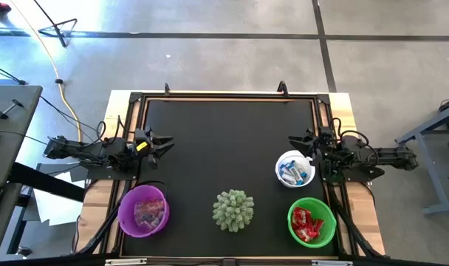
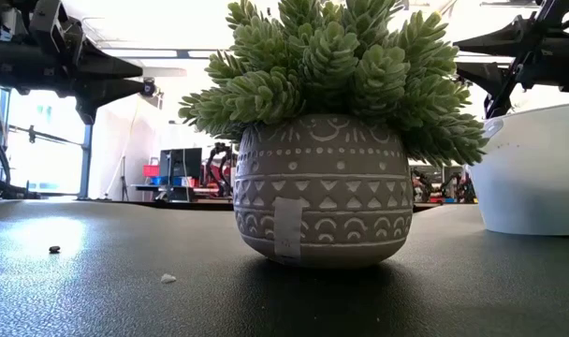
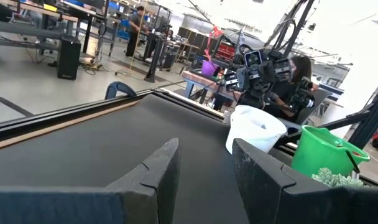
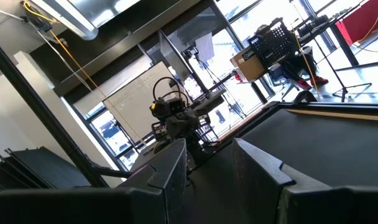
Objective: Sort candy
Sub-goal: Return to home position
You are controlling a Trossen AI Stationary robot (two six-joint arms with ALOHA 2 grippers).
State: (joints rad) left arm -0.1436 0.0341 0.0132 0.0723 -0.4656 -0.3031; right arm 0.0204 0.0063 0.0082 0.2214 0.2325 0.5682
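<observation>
Hovering at opposite table (image 1: 224,148) sides, left gripper (image 1: 170,142) and right gripper (image 1: 291,140), both part-open, empty

We see left gripper (image 3: 206,150) w/ fingers (image 3: 156,177) apart above black table (image 3: 83,146). White bucket (image 3: 256,129) sits just beside green bucket (image 3: 322,152), plant (image 3: 338,179) near it, right arm (image 3: 263,71) behind.

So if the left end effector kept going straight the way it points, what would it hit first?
Probably nothing close. The left end effector, open, points across the black table mat towards the right end effector; the round white plastic bucket sits just beside that line. Depth is unclear.
</observation>
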